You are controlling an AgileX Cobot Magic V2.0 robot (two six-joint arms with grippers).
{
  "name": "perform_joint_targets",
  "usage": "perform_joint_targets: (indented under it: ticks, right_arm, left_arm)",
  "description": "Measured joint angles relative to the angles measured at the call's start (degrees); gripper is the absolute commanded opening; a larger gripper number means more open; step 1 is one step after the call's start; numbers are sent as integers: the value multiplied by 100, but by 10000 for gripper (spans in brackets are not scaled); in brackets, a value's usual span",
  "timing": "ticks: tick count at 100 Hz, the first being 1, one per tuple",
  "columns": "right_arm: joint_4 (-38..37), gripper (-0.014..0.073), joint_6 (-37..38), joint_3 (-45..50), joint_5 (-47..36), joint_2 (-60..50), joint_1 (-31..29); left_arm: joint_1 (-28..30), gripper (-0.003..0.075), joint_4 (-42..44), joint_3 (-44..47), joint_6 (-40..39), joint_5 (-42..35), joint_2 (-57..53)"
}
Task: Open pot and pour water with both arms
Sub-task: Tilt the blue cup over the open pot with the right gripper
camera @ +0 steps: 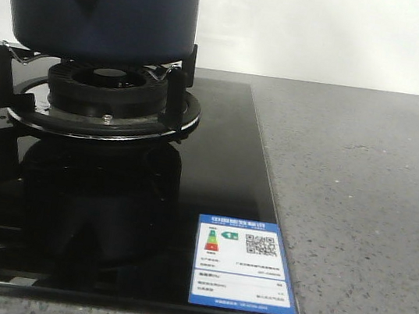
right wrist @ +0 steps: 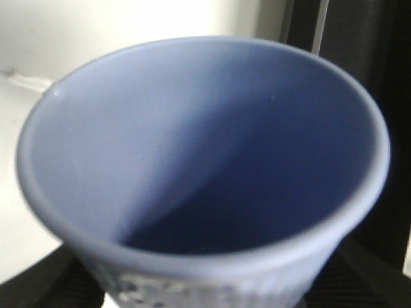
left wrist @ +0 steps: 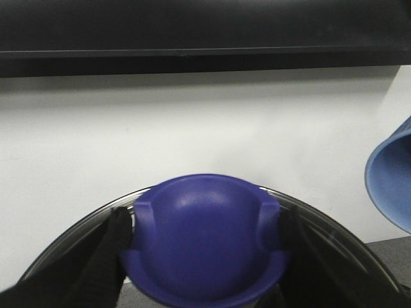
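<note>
A: Where's the pot (camera: pixel 98 2)?
B: On the burner (camera: pixel 108 98) of the black hob (camera: pixel 105 220).
A: And the grippers?
B: Left gripper (left wrist: pixel 205 250) pinches the lid (left wrist: pixel 347 256) by its knob (left wrist: pixel 205 244); right gripper (right wrist: pixel 205 292) clamps the cup (right wrist: pixel 205 160)

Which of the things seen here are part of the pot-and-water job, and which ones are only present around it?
Part of the job:
- pot on the burner
- lid knob between the left gripper fingers
- glass lid
- light blue cup in the right gripper

Only present:
- gas burner
- black glass hob
- energy label
- grey counter
</note>
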Motion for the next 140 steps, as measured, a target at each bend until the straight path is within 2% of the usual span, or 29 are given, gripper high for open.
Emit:
perform_joint_targets:
  ticks: [81,103,115,131,140]
  right_arm:
    - [-9,335,20,0,-11,0,0]
    - [394,335,50,0,160,0,0]
    - [828,335,373,0,398,0,0]
    - [1144,335,1253,0,875,-12,-16]
    - [1586,335,1704,0,920,-106,-138]
  left_arm:
    - [0,351,0,0,0,2,0]
    - [0,351,0,0,0,2,0]
    - [0,351,0,0,0,2,0]
    - [0,351,0,0,0,2,0]
    - [0,351,0,0,0,2,0]
